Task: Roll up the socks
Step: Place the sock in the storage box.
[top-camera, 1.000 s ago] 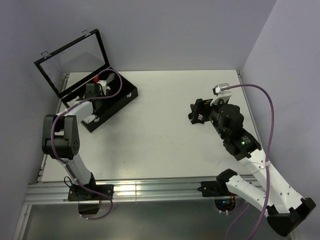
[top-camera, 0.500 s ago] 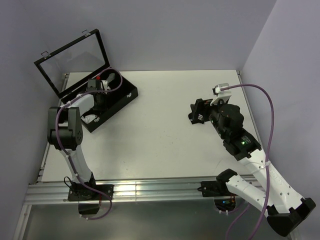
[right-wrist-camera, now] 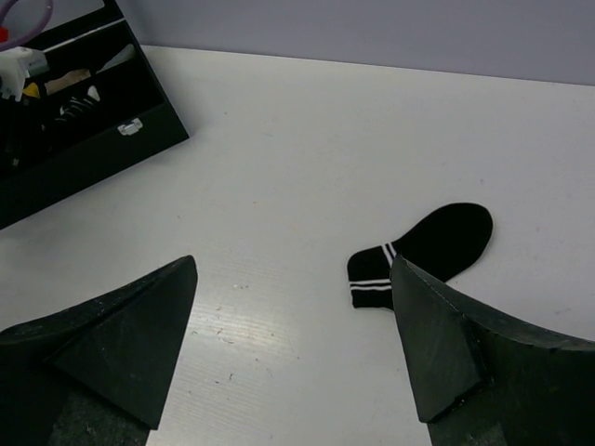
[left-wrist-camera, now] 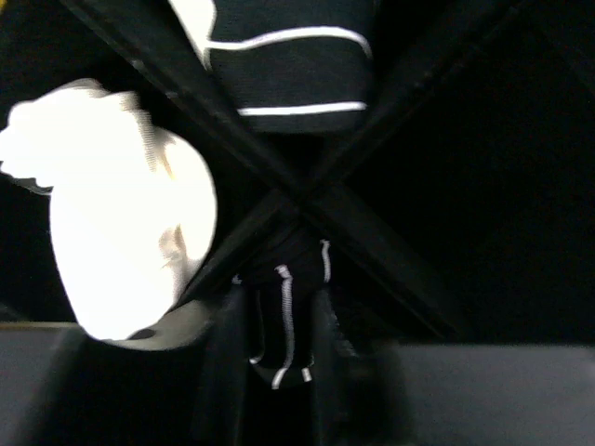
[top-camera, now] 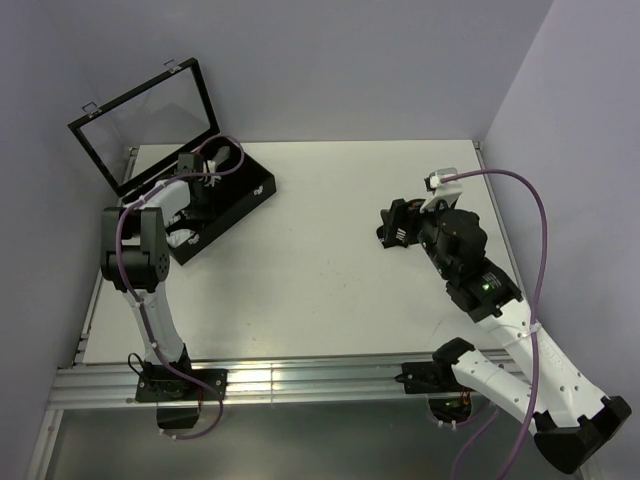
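One sock: soft, limp, I judged; my left fingers were opening around its cuff inside the box.
Right fingers: spread, empty.

The overhead view was evenly lit and sharp, with only soft shadows on the white table. The left wrist view was dim and blurred, its white bundle blown out. The right wrist view was bright, the sock crisp, the near fingers soft
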### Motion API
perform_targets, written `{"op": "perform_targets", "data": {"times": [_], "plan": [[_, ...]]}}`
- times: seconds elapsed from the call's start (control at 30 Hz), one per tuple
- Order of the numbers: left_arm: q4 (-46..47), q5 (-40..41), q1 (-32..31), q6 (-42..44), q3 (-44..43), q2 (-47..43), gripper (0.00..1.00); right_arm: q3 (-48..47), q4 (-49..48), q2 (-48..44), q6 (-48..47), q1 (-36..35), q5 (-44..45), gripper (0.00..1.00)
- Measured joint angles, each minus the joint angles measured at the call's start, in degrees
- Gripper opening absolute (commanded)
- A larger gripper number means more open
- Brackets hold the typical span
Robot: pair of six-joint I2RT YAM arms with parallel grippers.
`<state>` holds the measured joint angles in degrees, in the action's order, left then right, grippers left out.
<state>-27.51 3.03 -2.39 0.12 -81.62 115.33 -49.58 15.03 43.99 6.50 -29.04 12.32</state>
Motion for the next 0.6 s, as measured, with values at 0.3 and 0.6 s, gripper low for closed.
{"op": "perform_targets", "data": {"times": [0.3, 0.6], "plan": [[-1.01, 0.26, 0.22, -2.54, 0.0, -2.25, 0.5, 0.15, 0.26, -1.2, 0.28, 0.0, -1.29, 0.89], [-4.09, 1.53, 0.04, -3.82, -0.63, -4.57, 0.54, 0.15, 1.36, -1.86, 1.49, 0.0, -2.34, 0.89]]}}
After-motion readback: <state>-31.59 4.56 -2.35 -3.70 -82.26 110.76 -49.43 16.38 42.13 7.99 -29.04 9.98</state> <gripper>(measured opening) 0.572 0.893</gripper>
